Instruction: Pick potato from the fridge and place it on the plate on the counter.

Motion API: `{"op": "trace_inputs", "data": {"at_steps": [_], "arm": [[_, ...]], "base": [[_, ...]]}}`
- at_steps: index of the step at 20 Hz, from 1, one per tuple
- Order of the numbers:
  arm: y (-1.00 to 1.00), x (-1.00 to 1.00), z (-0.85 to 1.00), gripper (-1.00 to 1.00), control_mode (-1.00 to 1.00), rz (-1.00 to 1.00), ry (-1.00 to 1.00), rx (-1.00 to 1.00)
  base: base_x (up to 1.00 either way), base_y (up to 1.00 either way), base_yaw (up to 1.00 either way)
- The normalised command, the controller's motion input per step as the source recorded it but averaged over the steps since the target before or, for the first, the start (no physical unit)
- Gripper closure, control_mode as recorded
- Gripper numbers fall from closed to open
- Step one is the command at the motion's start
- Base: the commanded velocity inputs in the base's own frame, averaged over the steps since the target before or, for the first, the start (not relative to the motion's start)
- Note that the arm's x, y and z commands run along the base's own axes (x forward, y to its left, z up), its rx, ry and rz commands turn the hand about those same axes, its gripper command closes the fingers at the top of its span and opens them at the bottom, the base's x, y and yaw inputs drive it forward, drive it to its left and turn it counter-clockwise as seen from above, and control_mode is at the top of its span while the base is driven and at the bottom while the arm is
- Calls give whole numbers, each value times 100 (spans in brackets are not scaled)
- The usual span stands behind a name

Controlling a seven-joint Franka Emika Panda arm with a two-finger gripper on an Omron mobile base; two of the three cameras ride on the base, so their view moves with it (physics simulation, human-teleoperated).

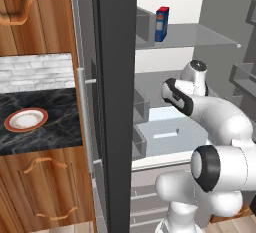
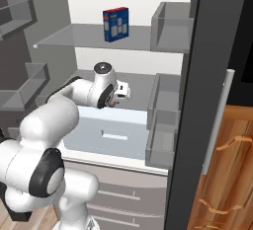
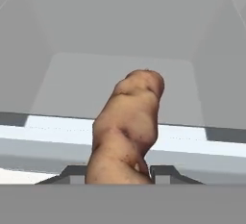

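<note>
Gripper (image 3: 120,177) of mine is clamped on the potato (image 3: 127,127), lifting it clear inside the fridge (image 2: 163,100). That firm hold should carry it to the plate (image 1: 26,120).

A brown, knobbly potato (image 3: 127,127) stands lengthwise between the closed fingers of the tool (image 2: 116,101), lifted above the pale blue drawer (image 2: 111,135) inside the open grey fridge (image 1: 117,102), in front of its grey middle shelf. The round plate (image 1: 26,119), white in the centre with a reddish-brown rim, lies flat near the left edge of the black marble bench (image 1: 55,122), well apart from the potato.
</note>
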Motion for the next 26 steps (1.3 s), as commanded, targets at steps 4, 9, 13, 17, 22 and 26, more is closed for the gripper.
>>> {"op": "trace_inputs", "data": {"at_steps": [4,9,13,17,22,26], "arm": [[19,-100,47,100,-100,-3,0,0],[8,-100,37,100,-100,0,0,0],[9,-83,38,100,-100,0,3,0],[4,-80,35,100,-100,0,5,0],[16,-68,56,100,-100,0,10,0],[17,-69,57,100,-100,-1,11,0]], "base": [[0,0,0],[0,0,0],[0,0,0],[0,0,0],[0,0,0],[0,0,0]]}}
